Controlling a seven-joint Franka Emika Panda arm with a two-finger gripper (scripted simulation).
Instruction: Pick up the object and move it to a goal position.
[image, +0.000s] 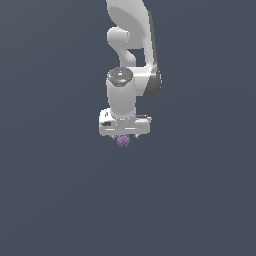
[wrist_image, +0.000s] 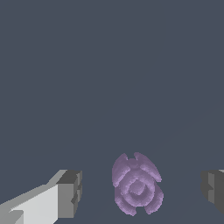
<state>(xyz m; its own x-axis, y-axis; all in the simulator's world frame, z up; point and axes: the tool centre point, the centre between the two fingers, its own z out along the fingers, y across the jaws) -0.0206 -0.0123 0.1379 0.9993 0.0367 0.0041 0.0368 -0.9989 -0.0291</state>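
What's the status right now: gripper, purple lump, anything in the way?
Gripper open, fingers clear on both sides of the purple lump. Lump sits between them, not gripped. Nothing else in view to block it.

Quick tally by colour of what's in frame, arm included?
Purple lump: 1
White arm with claw: 1
Total: 2
The claw's fingers stand apart either side of the lump, not touching it.
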